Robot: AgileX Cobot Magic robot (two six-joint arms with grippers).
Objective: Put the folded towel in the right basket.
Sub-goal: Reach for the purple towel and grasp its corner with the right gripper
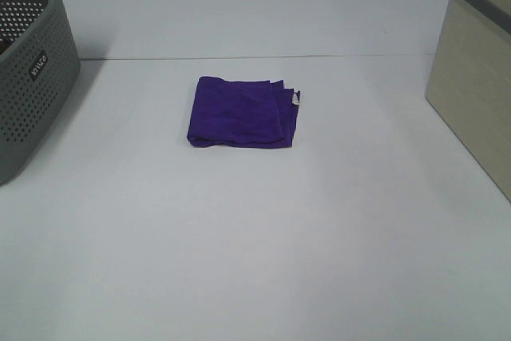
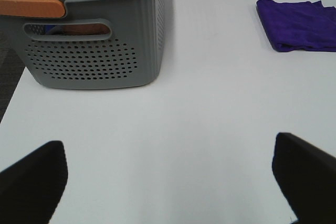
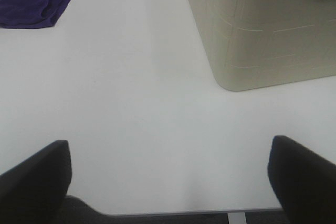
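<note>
A folded purple towel [image 1: 243, 112] lies flat on the white table near the middle; it also shows in the left wrist view [image 2: 299, 24] and in the right wrist view [image 3: 34, 1]. The beige basket [image 1: 475, 77] stands at the right edge, also in the right wrist view [image 3: 268, 30]. Neither gripper shows in the exterior view. My left gripper [image 2: 168, 182] is open and empty, well short of the towel. My right gripper [image 3: 168, 182] is open and empty near the table's front edge, apart from the towel and the basket.
A grey perforated basket [image 1: 28, 61] with an orange handle [image 2: 31, 6] stands at the left edge. The white table [image 1: 255, 237] spreads between the two baskets, with a seam line across the far part.
</note>
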